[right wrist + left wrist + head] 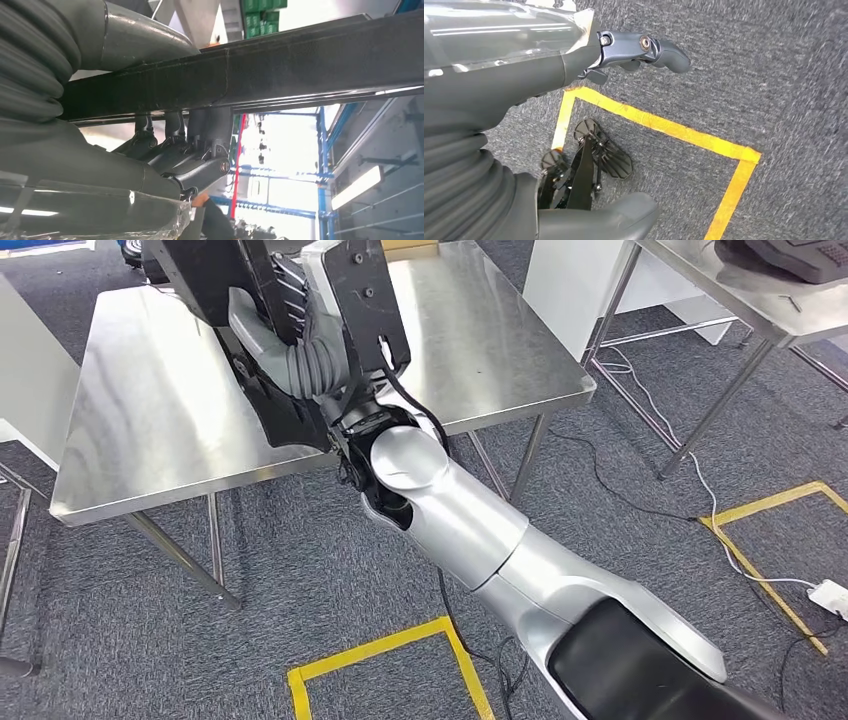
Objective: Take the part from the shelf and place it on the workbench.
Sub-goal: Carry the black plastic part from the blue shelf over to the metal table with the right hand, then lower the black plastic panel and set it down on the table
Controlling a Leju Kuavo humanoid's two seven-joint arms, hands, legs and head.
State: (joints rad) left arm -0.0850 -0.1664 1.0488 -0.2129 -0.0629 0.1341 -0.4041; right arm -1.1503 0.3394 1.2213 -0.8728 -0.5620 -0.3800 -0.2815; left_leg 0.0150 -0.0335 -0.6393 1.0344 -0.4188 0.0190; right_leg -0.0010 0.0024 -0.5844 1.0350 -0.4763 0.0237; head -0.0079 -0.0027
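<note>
Two steel workbenches (480, 350), two yellow floor squares (385, 650) | one black part (280, 60) above the bench top, clasped by right hand (185, 155) | left hand (644, 50) hangs empty, fingers apart, over carpet.

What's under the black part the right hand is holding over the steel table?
Under the black part lies the steel workbench, its bare top showing around it. The right hand grips the part. Whether the part touches the top is hidden by the hand and the part.
</note>
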